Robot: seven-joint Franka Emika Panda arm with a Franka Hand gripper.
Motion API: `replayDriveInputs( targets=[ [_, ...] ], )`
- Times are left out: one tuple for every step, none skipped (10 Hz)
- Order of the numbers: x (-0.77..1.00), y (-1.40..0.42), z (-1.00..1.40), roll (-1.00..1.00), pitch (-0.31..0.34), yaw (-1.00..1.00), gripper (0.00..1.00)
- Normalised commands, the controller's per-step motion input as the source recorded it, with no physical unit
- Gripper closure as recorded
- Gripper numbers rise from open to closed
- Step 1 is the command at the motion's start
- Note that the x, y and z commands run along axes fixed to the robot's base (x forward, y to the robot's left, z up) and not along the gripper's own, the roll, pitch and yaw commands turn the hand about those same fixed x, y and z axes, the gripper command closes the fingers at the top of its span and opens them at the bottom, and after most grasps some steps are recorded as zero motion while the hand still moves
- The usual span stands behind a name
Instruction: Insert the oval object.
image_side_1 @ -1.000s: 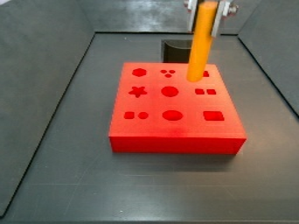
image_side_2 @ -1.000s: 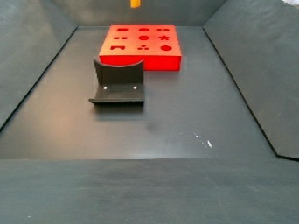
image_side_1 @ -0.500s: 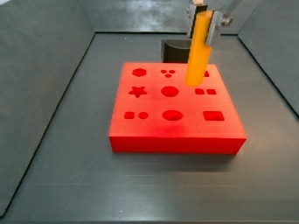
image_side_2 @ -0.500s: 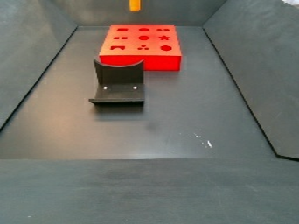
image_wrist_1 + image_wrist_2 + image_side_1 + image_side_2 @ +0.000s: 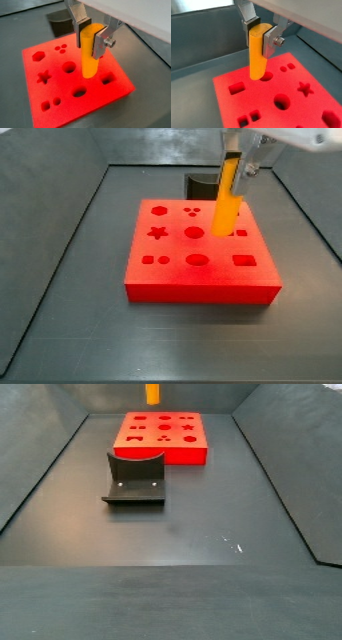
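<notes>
My gripper (image 5: 92, 39) is shut on the oval object (image 5: 89, 55), a long orange-yellow peg held upright; both also show in a wrist view, the gripper (image 5: 261, 36) and the peg (image 5: 257, 55). The peg hangs above the red block (image 5: 73, 95) with shaped holes. In a side view the peg (image 5: 227, 200) has its lower end over the block's (image 5: 201, 258) right part, near the small holes. In a side view only the peg's lower end (image 5: 152, 394) shows at the frame's top, above the block (image 5: 163, 436).
A dark grey curved holder (image 5: 135, 478) stands on the floor in front of the block; it shows behind the block in a side view (image 5: 203, 181). Grey bin walls (image 5: 54, 238) slope up around the floor.
The gripper has lowered the peg toward the red block; its lower end now hangs closer to the block's top. More of the peg shows at the top of a side view.
</notes>
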Motion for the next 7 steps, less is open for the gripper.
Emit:
replayDriveInputs(
  targets=[
    [0.13,-0.04,-0.17,-0.04,0.0,-0.92,1.0],
    [0.1,-0.04,-0.17,-0.04,0.0,-0.94,1.0],
    [0.1,-0.11,-0.13,0.0,-0.013,-0.9,1.0],
    [0.02,-0.17,-0.18,0.0,-0.034,-0.8,1.0],
    [0.0,-0.19,-0.21,0.1,-0.007,-0.82,1.0],
    [0.0,-0.17,-0.17,0.14,0.0,-0.78,1.0],
    [-0.23,-0.03,-0.07,0.14,0.0,-0.59,1.0]
  ],
)
